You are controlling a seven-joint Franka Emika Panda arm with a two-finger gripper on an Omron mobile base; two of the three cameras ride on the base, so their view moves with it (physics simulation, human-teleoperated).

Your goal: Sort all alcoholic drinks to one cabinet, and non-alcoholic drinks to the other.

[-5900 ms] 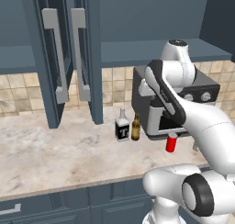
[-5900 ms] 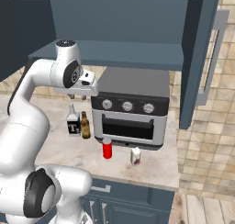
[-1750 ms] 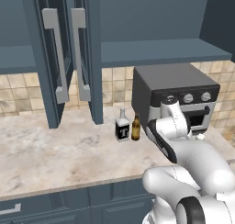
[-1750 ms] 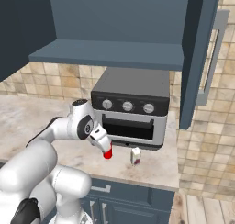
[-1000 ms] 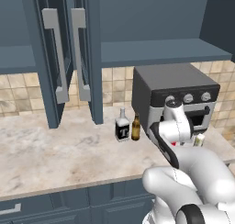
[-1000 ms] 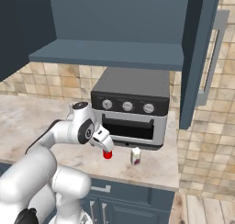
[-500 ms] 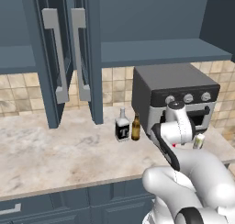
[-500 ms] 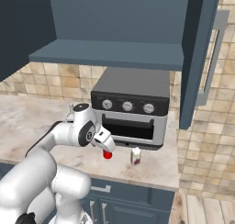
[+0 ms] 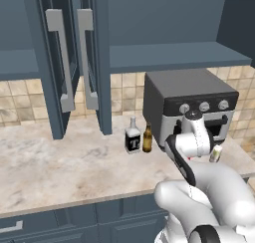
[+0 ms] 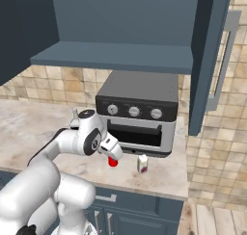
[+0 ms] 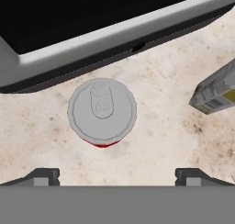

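The red can (image 11: 102, 110) stands upright on the counter in front of the toaster oven, seen from above with its silver lid. My gripper (image 11: 117, 176) hangs straight over it, open, with the fingertips (image 11: 43, 176) wide apart and nothing between them. In the right base view my gripper (image 10: 113, 155) sits just above the red can (image 10: 113, 163). The cream-white carton (image 10: 142, 164) stands a little to its right. The liquor bottle (image 9: 132, 137) and the beer bottle (image 9: 147, 139) stand side by side left of the oven. Both wall cabinets (image 9: 164, 55) are open.
A grey toaster oven (image 9: 189, 105) fills the counter behind the can and carton, with its door edge (image 11: 114, 30) close to the red can. The open cabinet doors (image 9: 60, 62) with bar handles hang to the left, and another door (image 10: 212, 60) to the right. The counter edge (image 10: 144, 190) runs close in front.
My hand has come down from beside the oven's top to just above the red can, and in the last second it has sunk slightly. The can, carton and bottles have not moved.
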